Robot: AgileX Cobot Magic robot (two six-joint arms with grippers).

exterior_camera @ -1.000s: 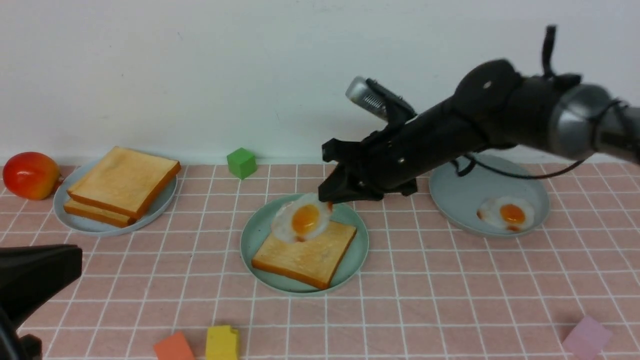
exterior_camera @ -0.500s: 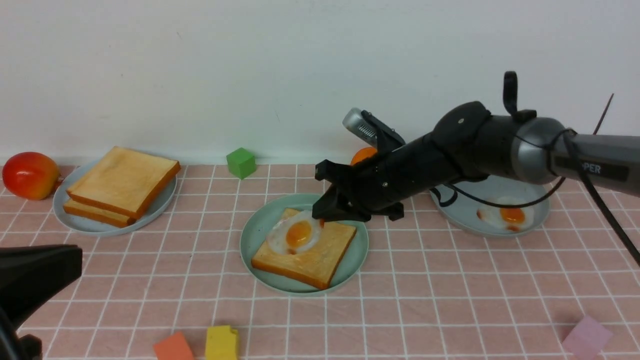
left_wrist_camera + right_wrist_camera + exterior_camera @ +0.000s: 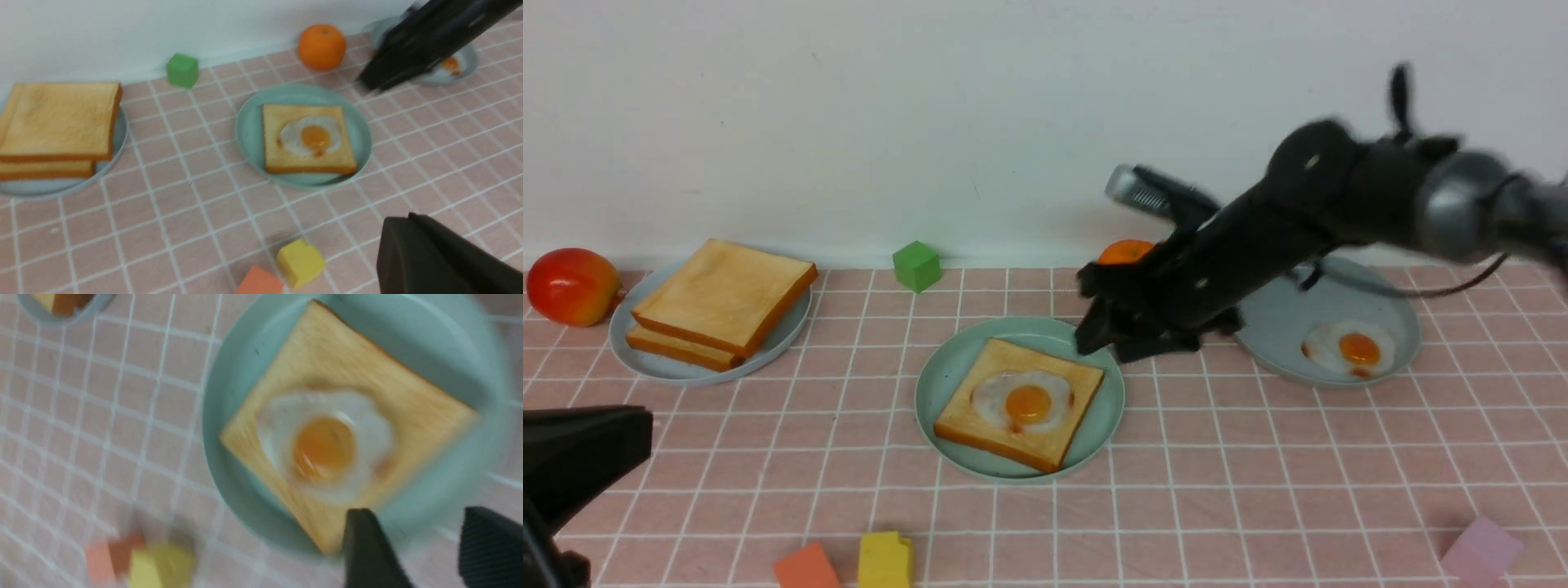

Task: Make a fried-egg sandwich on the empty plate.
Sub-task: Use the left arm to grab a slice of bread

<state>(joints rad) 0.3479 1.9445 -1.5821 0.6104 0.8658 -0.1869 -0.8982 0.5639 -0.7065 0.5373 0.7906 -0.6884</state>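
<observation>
Fried egg (image 3: pixel 1025 400) on toast (image 3: pixel 1045 441); right hand (image 3: pixel 1111 349) open, angled down

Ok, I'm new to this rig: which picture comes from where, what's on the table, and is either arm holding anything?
It's a two-armed robot. The wide picture looks forward from between the arms; the other two come from wrist cameras. The right arm hangs by the mint-green plate, jaws open and empty. On that plate a toast slice carries a fried egg. The left arm sits higher, jaws shut, empty. Two spare toast slices and a second egg sit on grey-blue plates.
</observation>
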